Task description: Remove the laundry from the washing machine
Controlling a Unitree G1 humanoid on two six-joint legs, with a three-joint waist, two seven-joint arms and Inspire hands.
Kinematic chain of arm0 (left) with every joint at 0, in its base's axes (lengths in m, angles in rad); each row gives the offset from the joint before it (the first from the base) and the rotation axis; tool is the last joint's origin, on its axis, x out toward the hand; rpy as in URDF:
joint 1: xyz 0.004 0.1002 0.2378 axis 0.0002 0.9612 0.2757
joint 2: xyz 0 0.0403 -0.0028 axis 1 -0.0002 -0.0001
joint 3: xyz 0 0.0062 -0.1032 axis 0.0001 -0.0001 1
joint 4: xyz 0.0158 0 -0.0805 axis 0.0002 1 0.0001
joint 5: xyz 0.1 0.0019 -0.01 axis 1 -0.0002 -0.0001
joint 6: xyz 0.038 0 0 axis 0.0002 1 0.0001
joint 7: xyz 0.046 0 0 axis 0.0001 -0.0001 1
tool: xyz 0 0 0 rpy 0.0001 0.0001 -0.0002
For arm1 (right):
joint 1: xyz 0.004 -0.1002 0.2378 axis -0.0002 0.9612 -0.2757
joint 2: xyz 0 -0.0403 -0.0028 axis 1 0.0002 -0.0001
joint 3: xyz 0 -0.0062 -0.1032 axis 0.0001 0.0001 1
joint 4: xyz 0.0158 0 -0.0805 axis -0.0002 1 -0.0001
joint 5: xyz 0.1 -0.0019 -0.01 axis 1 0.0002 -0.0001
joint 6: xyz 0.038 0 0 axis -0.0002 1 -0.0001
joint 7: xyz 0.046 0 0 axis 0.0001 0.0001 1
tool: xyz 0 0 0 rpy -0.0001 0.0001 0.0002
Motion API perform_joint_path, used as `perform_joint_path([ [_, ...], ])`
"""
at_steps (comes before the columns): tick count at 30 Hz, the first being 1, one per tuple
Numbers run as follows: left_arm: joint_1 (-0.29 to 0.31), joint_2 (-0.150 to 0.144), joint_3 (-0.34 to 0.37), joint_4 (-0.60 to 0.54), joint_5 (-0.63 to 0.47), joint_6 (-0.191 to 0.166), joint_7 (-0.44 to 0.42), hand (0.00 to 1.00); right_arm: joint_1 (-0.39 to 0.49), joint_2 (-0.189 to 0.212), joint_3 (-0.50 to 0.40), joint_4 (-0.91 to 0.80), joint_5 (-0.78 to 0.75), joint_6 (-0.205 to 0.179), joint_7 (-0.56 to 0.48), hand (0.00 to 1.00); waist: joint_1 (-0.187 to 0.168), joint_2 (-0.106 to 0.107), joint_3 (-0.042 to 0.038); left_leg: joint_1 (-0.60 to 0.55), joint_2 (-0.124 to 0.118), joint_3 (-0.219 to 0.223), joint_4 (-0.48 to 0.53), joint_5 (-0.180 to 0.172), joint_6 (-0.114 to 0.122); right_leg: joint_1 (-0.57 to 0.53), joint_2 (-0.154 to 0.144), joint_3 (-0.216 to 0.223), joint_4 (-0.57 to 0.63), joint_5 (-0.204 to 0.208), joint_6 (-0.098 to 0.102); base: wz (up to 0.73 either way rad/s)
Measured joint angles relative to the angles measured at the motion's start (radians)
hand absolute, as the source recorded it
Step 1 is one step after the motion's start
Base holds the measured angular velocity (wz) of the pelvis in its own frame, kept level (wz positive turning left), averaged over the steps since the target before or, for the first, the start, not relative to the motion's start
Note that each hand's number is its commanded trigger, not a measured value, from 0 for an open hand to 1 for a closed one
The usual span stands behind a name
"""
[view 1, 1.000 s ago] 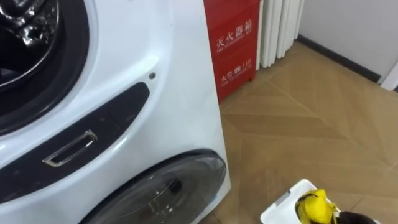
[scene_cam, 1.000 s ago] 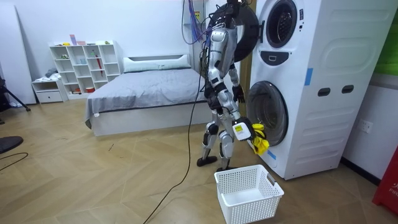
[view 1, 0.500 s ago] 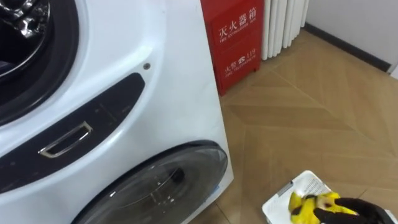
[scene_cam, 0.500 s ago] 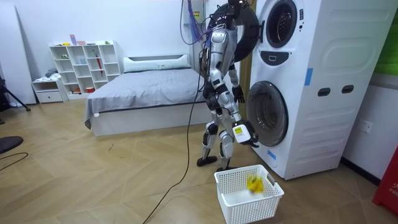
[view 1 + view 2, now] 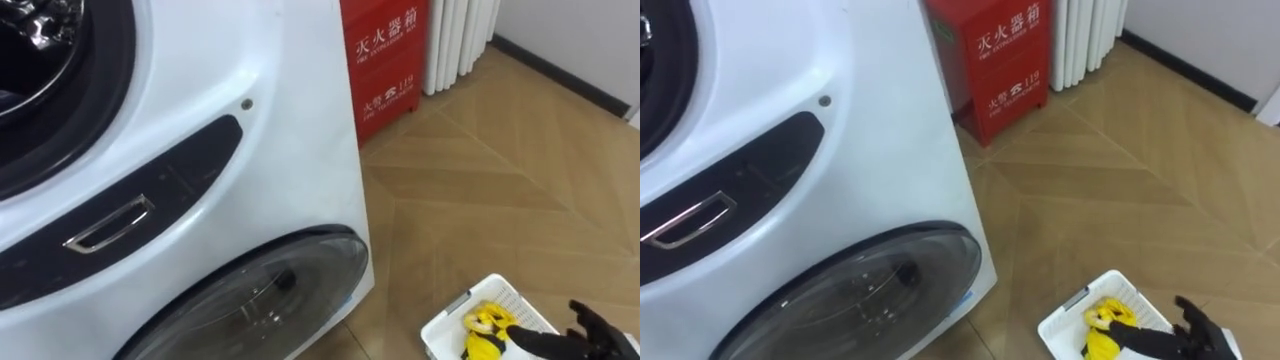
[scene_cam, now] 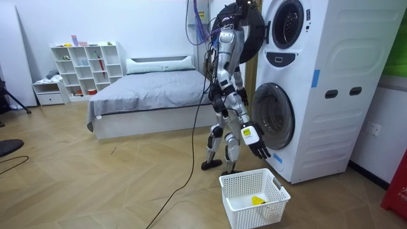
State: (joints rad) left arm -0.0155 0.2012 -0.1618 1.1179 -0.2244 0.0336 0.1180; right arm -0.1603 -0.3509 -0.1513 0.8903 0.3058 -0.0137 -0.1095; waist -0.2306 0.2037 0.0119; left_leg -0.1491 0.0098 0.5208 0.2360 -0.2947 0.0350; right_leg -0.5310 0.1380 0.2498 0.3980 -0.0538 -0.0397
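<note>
A yellow cloth (image 5: 484,329) lies inside the white mesh basket (image 5: 442,326) on the floor in front of the stacked white washing machine (image 5: 280,130). My right hand (image 5: 592,328) hangs just above the basket's right side, open with its fingers spread and nothing in them. In the room view the same hand (image 6: 259,147) is over the basket (image 6: 230,183), with the cloth (image 6: 257,200) at the bottom. The upper drum (image 6: 287,22) stands open; the lower round door (image 5: 260,300) is shut. My left hand (image 6: 242,97) is held at waist height.
A red cabinet (image 5: 385,60) and a white radiator (image 5: 455,40) stand against the wall right of the machine. Wooden floor spreads around the basket. Behind me are a bed (image 6: 146,95) and a white shelf unit (image 6: 86,70).
My right hand went from shut on the yellow cloth to open. The cloth fell into the basket and now lies at its bottom.
</note>
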Motion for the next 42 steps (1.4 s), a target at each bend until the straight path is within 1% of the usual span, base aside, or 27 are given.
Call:
perform_joint_path([
  [3, 0.013, 0.0, 0.0, 0.0, 0.0, -0.004, -0.002, 0.0, 0.002, -0.001, 0.0, 0.0, -0.003, -0.006, -0.001, 0.0, 0.005, -0.001, 0.0001, 0.0, 0.001, -0.014, 0.005, 0.0, 0.0, 0.007, -0.007, -0.011, 0.001, -0.003, -0.002, 0.13],
  [4, 0.017, 0.001, 0.0, 0.0, 0.0, -0.006, -0.002, 0.0, 0.011, -0.001, 0.0, 0.0, -0.002, -0.011, -0.001, 0.0, 0.006, -0.002, -0.0003, 0.004, 0.0, -0.033, 0.005, 0.001, 0.001, 0.015, -0.011, -0.019, 0.001, -0.007, -0.002, 0.27],
  [6, 0.022, 0.003, 0.002, 0.001, 0.001, -0.008, -0.005, 0.0, 0.04, -0.001, 0.0, -0.001, 0.004, -0.012, -0.001, 0.0, 0.017, -0.009, -0.001, 0.02, 0.0, -0.047, 0.0, 0.003, 0.002, 0.034, -0.014, -0.029, -0.001, -0.012, -0.003, 0.27],
  [8, 0.048, 0.005, 0.007, -0.007, 0.001, -0.012, -0.013, 0.0, 0.069, 0.0, 0.0, -0.006, 0.008, -0.011, 0.002, 0.0, 0.021, -0.022, -0.0024, 0.041, 0.004, -0.067, -0.002, 0.004, 0.001, 0.061, -0.026, -0.064, -0.002, -0.02, -0.009, 0.24],
  [9, 0.059, 0.005, 0.013, -0.013, 0.003, -0.012, -0.013, 0.0, 0.076, 0.0, 0.001, -0.008, 0.011, -0.011, 0.004, 0.0, 0.021, -0.026, -0.0046, 0.045, 0.008, -0.074, -0.002, 0.004, 0.001, 0.067, -0.027, -0.071, -0.002, -0.023, -0.01, 0.35],
  [11, 0.083, 0.008, 0.026, -0.024, 0.024, -0.012, -0.014, 0.0, 0.12, 0.003, 0.002, 0.018, 0.041, -0.011, 0.018, 0.0, 0.023, -0.051, -0.0048, 0.079, 0.011, -0.119, -0.005, 0.007, -0.004, 0.119, -0.038, -0.109, -0.012, -0.036, -0.015, 0.57],
  [12, 0.091, 0.008, 0.026, -0.022, 0.024, -0.015, -0.014, 0.0, 0.13, 0.005, 0.002, 0.038, 0.049, -0.011, 0.025, 0.0, 0.025, -0.058, -0.0067, 0.092, 0.013, -0.128, -0.008, 0.008, -0.006, 0.14, -0.04, -0.123, -0.022, -0.037, -0.017, 0.58],
  [13, 0.11, 0.008, 0.026, -0.023, 0.024, -0.016, -0.014, 0.0, 0.155, 0.011, 0.007, 0.071, 0.072, -0.01, 0.035, 0.0, 0.033, -0.078, -0.011, 0.116, 0.016, -0.147, -0.016, 0.011, -0.01, 0.172, -0.043, -0.146, -0.036, -0.04, -0.022, 0.46],
  [14, 0.135, 0.009, 0.033, -0.036, 0.032, -0.014, -0.014, 0.0, 0.185, 0.021, 0.008, 0.088, 0.088, -0.008, 0.045, 0.0, 0.047, -0.091, -0.0184, 0.137, 0.019, -0.169, -0.022, 0.013, -0.013, 0.2, -0.046, -0.165, -0.045, -0.044, -0.027, 0.6],
  [15, 0.162, 0.01, 0.045, -0.046, 0.042, -0.014, -0.014, 0.0, 0.211, 0.035, 0.008, 0.108, 0.093, -0.006, 0.052, 0.0, 0.05, -0.108, -0.0188, 0.156, 0.024, -0.194, -0.032, 0.016, -0.018, 0.233, -0.048, -0.185, -0.066, -0.045, -0.029, 0.55],
  [16, 0.164, 0.011, 0.046, -0.047, 0.042, -0.012, -0.014, 0.0, 0.22, 0.042, 0.009, 0.126, 0.098, -0.007, 0.059, 0.0, 0.052, -0.116, -0.0146, 0.166, 0.028, -0.202, -0.037, 0.017, -0.02, 0.25, -0.048, -0.195, -0.078, -0.044, -0.029, 0.56],
  [17, 0.175, 0.011, 0.05, -0.047, 0.044, -0.01, -0.014, 0.0, 0.231, 0.059, 0.009, 0.17, 0.105, -0.007, 0.07, 0.0, 0.064, -0.129, -0.0148, 0.184, 0.032, -0.223, -0.039, 0.019, -0.022, 0.281, -0.048, -0.211, -0.099, -0.042, -0.031, 0.37],
  [18, 0.181, 0.01, 0.05, -0.047, 0.046, -0.01, -0.014, 0.0, 0.239, 0.068, 0.009, 0.191, 0.11, -0.006, 0.074, 0.0, 0.072, -0.132, -0.0172, 0.189, 0.035, -0.228, -0.04, 0.019, -0.022, 0.295, -0.049, -0.221, -0.109, -0.04, -0.033, 0.45],
  [20, 0.199, 0.005, 0.05, -0.051, 0.062, -0.01, -0.014, 0.0, 0.274, 0.102, 0.015, 0.241, 0.13, -0.002, 0.099, 0.0, 0.096, -0.149, -0.0179, 0.199, 0.041, -0.263, -0.042, 0.02, -0.023, 0.332, -0.051, -0.249, -0.146, -0.033, -0.032, 0.41],
  [22, 0.205, -0.006, 0.066, -0.051, 0.062, -0.01, -0.013, 0.0, 0.278, 0.12, 0.015, 0.284, 0.122, 0.001, 0.116, 0.0, 0.109, -0.159, -0.0112, 0.216, 0.042, -0.278, -0.045, 0.02, -0.023, 0.355, -0.051, -0.256, -0.162, -0.029, -0.031, 0.21],
  [23, 0.208, -0.013, 0.079, -0.05, 0.063, -0.01, -0.012, 0.0, 0.279, 0.135, 0.018, 0.312, 0.12, 0.001, 0.123, 0.0, 0.123, -0.165, -0.0076, 0.228, 0.042, -0.281, -0.05, 0.02, -0.023, 0.366, -0.051, -0.256, -0.162, -0.029, -0.031, 0.13],
  [24, 0.207, -0.015, 0.086, -0.047, 0.066, -0.01, -0.012, 0.0, 0.277, 0.148, 0.023, 0.331, 0.117, 0.002, 0.129, 0.0, 0.134, -0.172, -0.0066, 0.235, 0.044, -0.285, -0.051, 0.02, -0.023, 0.381, -0.051, -0.263, -0.167, -0.029, -0.03, 0.12],
  [25, 0.207, -0.015, 0.091, -0.047, 0.071, -0.01, -0.012, 0.0, 0.279, 0.155, 0.024, 0.339, 0.116, 0.002, 0.134, 0.0, 0.136, -0.174, -0.0074, 0.238, 0.045, -0.291, -0.052, 0.02, -0.023, 0.39, -0.052, -0.269, -0.176, -0.029, -0.03, 0.21],
  [26, 0.206, -0.016, 0.108, -0.044, 0.085, -0.011, -0.012, 0.0, 0.279, 0.164, 0.034, 0.351, 0.116, 0.003, 0.144, 0.0, 0.139, -0.179, -0.0042, 0.249, 0.045, -0.303, -0.058, 0.02, -0.023, 0.408, -0.053, -0.279, -0.191, -0.029, -0.03, 0.23],
  [27, 0.205, -0.017, 0.116, -0.042, 0.09, -0.011, -0.012, 0.0, 0.281, 0.168, 0.04, 0.354, 0.116, 0.005, 0.149, 0.0, 0.141, -0.181, -0.0056, 0.251, 0.046, -0.307, -0.058, 0.02, -0.023, 0.414, -0.053, -0.282, -0.197, -0.028, -0.029, 0.19],
  [29, 0.207, -0.026, 0.159, -0.037, 0.112, -0.011, -0.012, 0.0, 0.281, 0.177, 0.043, 0.354, 0.116, 0.008, 0.158, 0.0, 0.156, -0.189, -0.0037, 0.266, 0.046, -0.31, -0.067, 0.02, -0.023, 0.43, -0.057, -0.3, -0.204, -0.027, -0.029, 0.08],
  [31, 0.208, -0.036, 0.183, -0.034, 0.122, -0.011, -0.012, 0.0, 0.279, 0.186, 0.043, 0.351, 0.116, 0.008, 0.157, 0.0, 0.157, -0.187, -0.0088, 0.268, 0.046, -0.321, -0.068, 0.02, -0.022, 0.439, -0.059, -0.309, -0.21, -0.027, -0.028, 0.14],
  [32, 0.21, -0.039, 0.192, -0.031, 0.131, -0.011, -0.013, 0.0, 0.276, 0.192, 0.043, 0.351, 0.115, 0.009, 0.157, 0.0, 0.16, -0.189, -0.0084, 0.27, 0.046, -0.324, -0.068, 0.02, -0.022, 0.444, -0.059, -0.311, -0.211, -0.027, -0.028, 0.13],
  [35, 0.223, -0.045, 0.199, -0.03, 0.146, -0.011, -0.012, 0.0, 0.262, 0.202, 0.045, 0.351, 0.102, 0.011, 0.16, 0.0, 0.161, -0.187, -0.0076, 0.27, 0.046, -0.337, -0.067, 0.02, -0.022, 0.451, -0.065, -0.331, -0.21, -0.028, -0.026, 0.17],
  [37, 0.227, -0.048, 0.199, -0.029, 0.152, -0.011, -0.012, 0.0, 0.259, 0.203, 0.052, 0.351, 0.086, 0.015, 0.16, 0.0, 0.162, -0.188, -0.0074, 0.274, 0.046, -0.336, -0.066, 0.02, -0.022, 0.451, -0.067, -0.332, -0.203, -0.03, -0.025, 0.06],
  [38, 0.226, -0.047, 0.199, -0.022, 0.153, -0.011, -0.012, 0.0, 0.253, 0.208, 0.053, 0.351, 0.069, 0.016, 0.161, 0.0, 0.168, -0.189, -0.0034, 0.278, 0.045, -0.334, -0.067, 0.02, -0.022, 0.452, -0.068, -0.332, -0.193, -0.035, -0.025, 0.0],
  [42, 0.224, -0.047, 0.221, -0.003, 0.148, -0.01, -0.012, 0.0, 0.249, 0.213, 0.057, 0.353, 0.041, 0.028, 0.184, 0.0, 0.184, -0.195, -0.0022, 0.282, 0.042, -0.333, -0.068, 0.02, -0.022, 0.458, -0.067, -0.329, -0.194, -0.04, -0.024, 0.01],
])
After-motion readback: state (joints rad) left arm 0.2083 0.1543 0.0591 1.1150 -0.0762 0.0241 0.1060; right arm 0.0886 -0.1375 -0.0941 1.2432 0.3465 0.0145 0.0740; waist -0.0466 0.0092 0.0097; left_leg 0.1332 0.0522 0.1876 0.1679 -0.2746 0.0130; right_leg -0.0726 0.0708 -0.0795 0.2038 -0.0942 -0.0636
